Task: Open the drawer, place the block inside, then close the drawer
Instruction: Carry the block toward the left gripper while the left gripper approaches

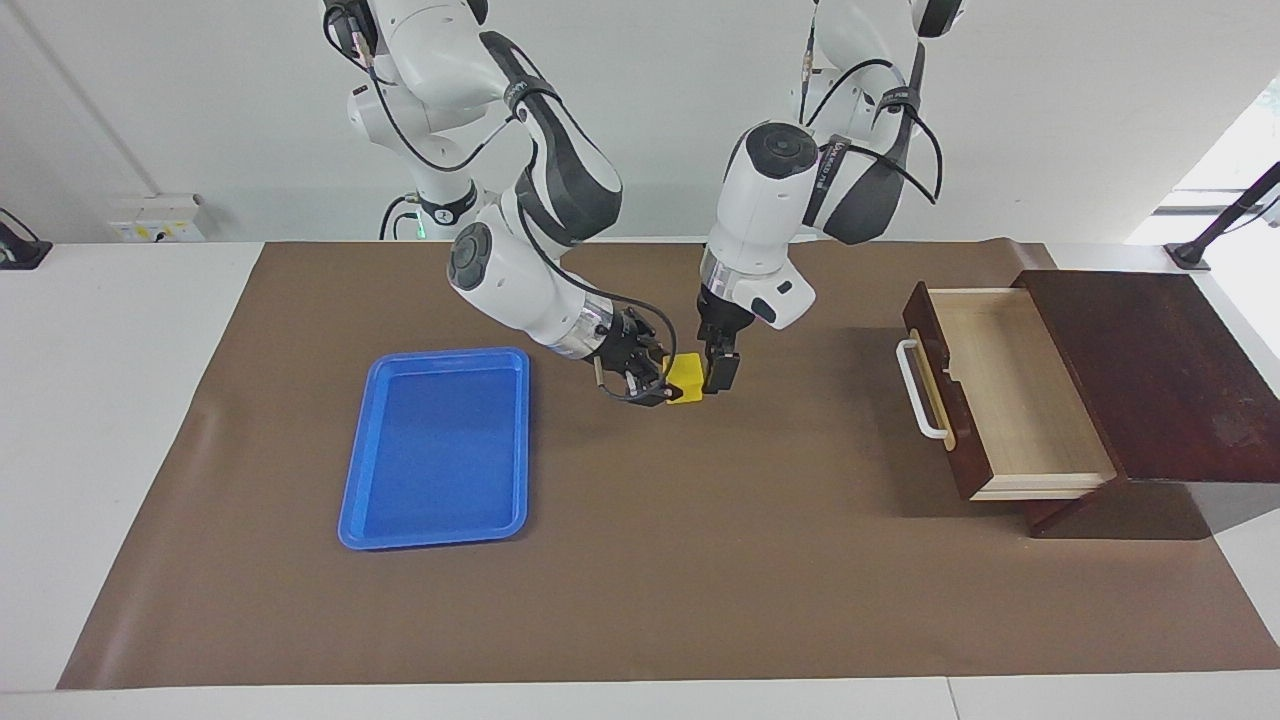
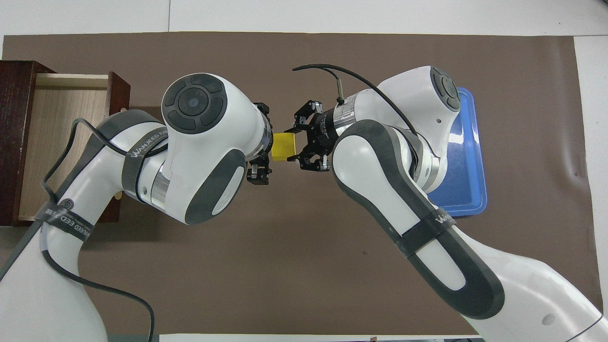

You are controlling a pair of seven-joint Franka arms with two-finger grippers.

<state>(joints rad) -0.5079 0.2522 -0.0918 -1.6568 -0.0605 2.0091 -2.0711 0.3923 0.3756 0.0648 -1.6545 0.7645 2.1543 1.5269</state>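
Observation:
The yellow block (image 1: 688, 378) is held in my right gripper (image 1: 664, 388), which is shut on it over the middle of the brown mat. In the overhead view the block (image 2: 283, 146) sits between the right gripper's fingers (image 2: 290, 131). My left gripper (image 1: 720, 378) points down right beside the block on its drawer side, at or against its face. Its wrist hides part of that gripper in the overhead view. The drawer (image 1: 1005, 395) is pulled open at the left arm's end of the table, with its white handle (image 1: 918, 392) and empty pale wood interior (image 2: 61, 142) showing.
The blue tray (image 1: 435, 450) lies empty on the mat toward the right arm's end, partly covered by the right arm in the overhead view (image 2: 468, 185). The dark wooden box (image 1: 1150, 370) stands at the mat's edge. A brown mat (image 1: 640, 580) covers the table.

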